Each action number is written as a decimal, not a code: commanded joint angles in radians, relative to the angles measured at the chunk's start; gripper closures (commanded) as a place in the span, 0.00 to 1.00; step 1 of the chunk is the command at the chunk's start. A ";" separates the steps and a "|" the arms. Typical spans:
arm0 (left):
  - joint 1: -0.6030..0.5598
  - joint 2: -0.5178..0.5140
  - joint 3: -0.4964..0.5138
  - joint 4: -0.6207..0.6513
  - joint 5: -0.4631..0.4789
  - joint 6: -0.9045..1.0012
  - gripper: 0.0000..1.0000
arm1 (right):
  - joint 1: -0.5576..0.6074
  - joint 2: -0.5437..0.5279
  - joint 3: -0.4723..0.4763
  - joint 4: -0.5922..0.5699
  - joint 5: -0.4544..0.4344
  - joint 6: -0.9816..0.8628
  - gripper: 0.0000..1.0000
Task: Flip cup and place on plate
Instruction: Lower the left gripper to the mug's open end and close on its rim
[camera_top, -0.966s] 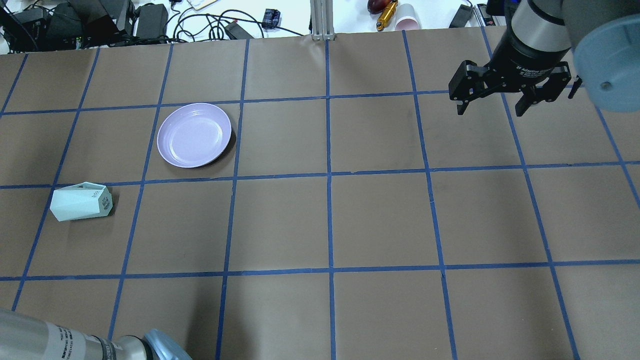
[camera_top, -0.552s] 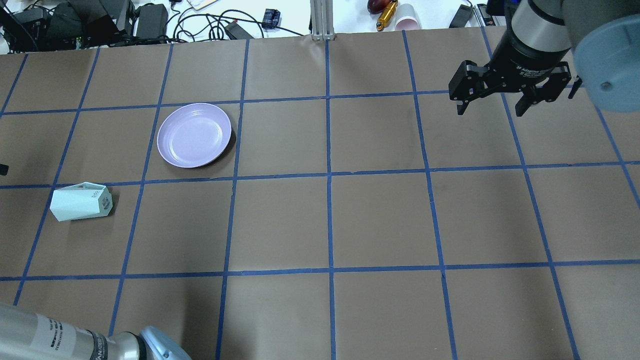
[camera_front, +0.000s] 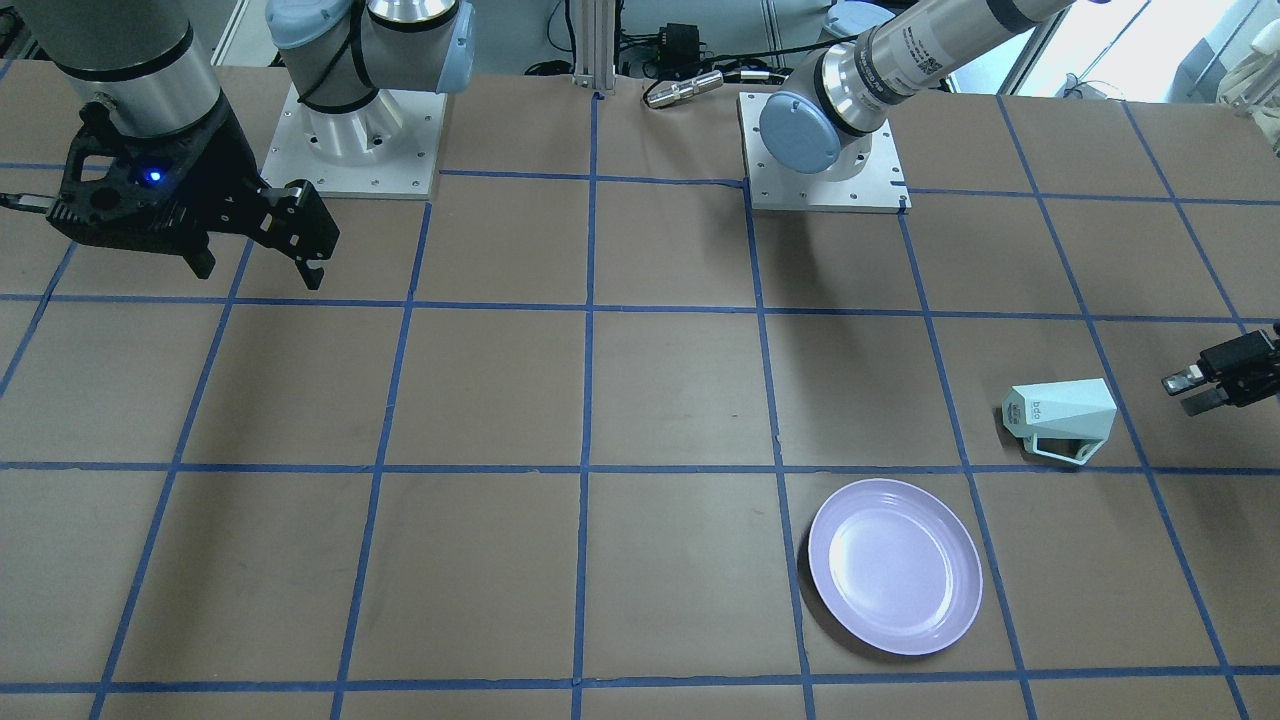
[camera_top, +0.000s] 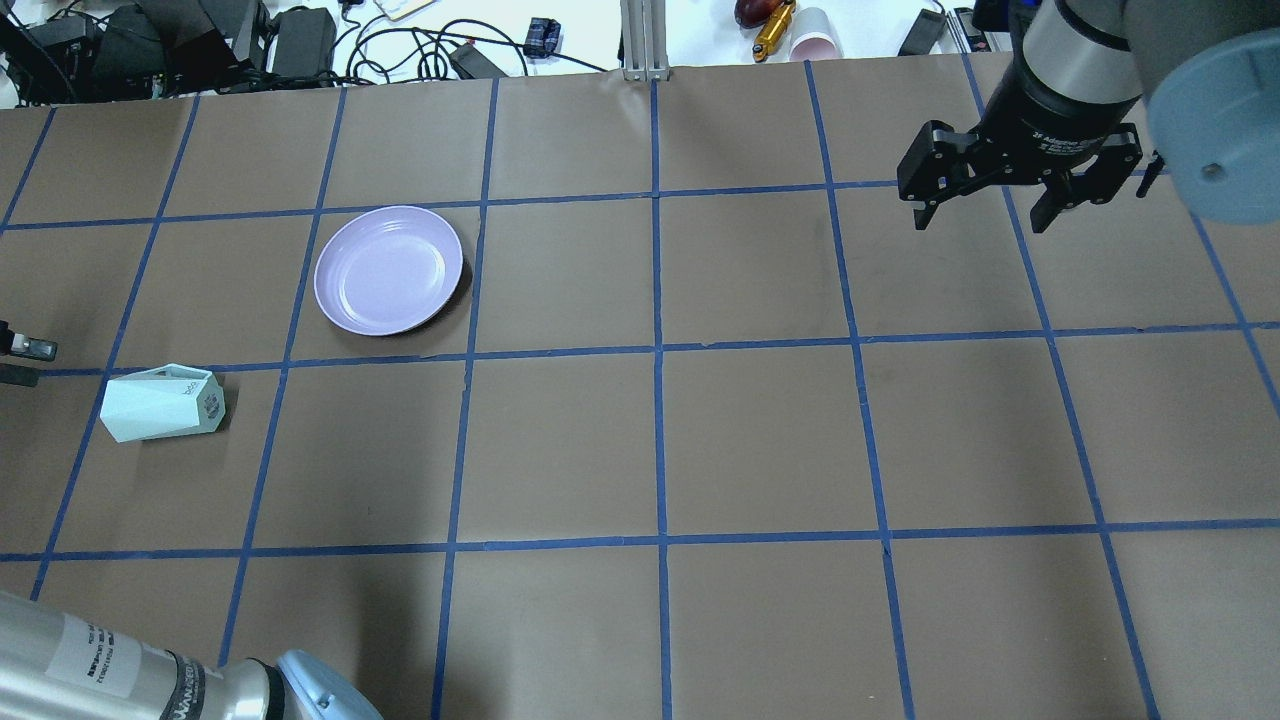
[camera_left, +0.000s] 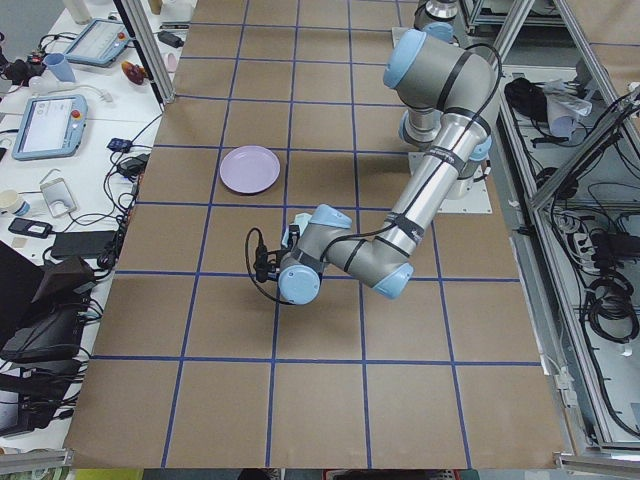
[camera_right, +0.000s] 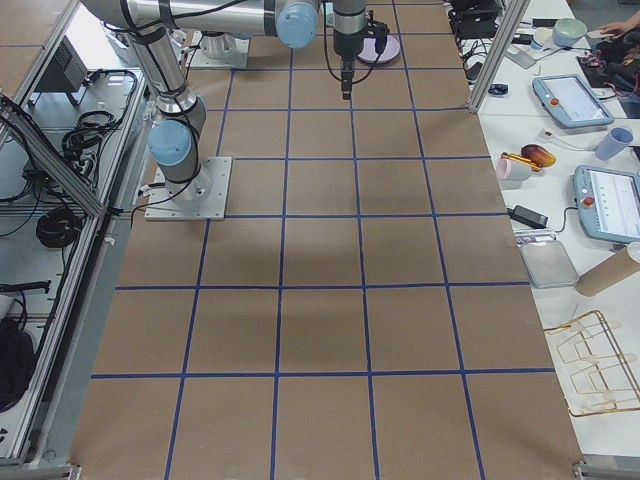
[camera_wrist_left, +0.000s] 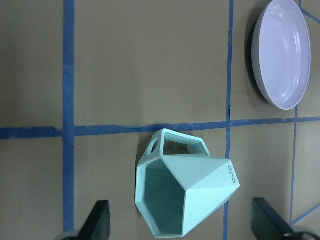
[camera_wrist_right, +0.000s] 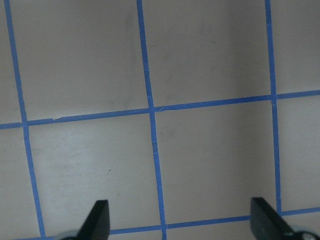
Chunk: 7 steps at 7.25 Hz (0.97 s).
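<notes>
The overhead camera looks forward and down from behind the robot. The front-facing one looks steeply back across the same table (camera_top: 760, 430). Both share the plate (camera_top: 388, 269) and the cup (camera_top: 160, 403), at 10 and 9 o'clock overhead, 4 and 3 from the front. The left wrist camera sits close over the cup. Both end cameras stand far off; from the right one, the pale disc at 12 o'clock is probably the plate.

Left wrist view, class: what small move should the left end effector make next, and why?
Probably ease the open left end effector forward around the mint-green cup: the cup lies on its side, apart from the end effector, its mouth facing it, and the lavender plate is empty.
</notes>
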 joint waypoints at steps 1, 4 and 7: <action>0.020 -0.044 0.003 -0.045 -0.029 0.050 0.00 | 0.000 0.000 0.000 0.000 -0.001 0.000 0.00; 0.046 -0.084 0.000 -0.145 -0.071 0.082 0.00 | 0.000 0.000 0.000 0.000 -0.001 0.000 0.00; 0.048 -0.122 -0.005 -0.196 -0.071 0.228 0.00 | 0.000 0.000 0.000 0.000 -0.001 0.000 0.00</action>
